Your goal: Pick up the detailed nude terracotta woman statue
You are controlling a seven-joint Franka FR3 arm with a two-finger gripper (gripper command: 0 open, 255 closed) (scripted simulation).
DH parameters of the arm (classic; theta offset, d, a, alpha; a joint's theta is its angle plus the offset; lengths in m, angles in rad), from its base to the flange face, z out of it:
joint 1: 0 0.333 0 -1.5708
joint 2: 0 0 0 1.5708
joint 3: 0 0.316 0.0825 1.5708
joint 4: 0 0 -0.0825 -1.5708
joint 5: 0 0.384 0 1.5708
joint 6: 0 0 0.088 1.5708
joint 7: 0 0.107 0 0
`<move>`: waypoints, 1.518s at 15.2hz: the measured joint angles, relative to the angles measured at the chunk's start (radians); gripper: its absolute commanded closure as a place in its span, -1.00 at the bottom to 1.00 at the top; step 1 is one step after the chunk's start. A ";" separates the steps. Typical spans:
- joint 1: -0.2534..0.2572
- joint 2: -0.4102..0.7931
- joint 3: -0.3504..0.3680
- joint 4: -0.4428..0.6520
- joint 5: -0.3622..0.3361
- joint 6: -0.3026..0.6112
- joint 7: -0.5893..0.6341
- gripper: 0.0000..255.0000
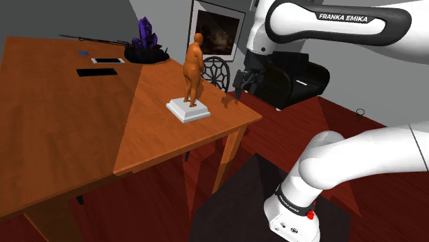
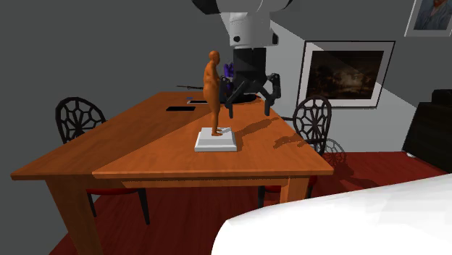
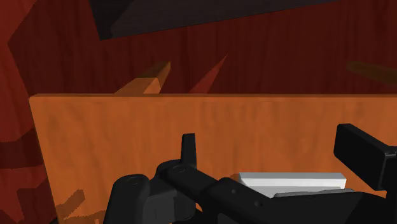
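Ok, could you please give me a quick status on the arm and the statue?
Gripper open, empty, hovering above the table beside the statue. Statue upright on its white base, untouched. Nothing between them.
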 measured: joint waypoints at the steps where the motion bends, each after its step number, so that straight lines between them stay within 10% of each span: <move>1: 0.000 0.000 0.000 0.000 0.000 0.000 0.000 -1.00; 23: 0.114 0.274 -0.027 0.284 0.070 0.424 -0.214 -1.00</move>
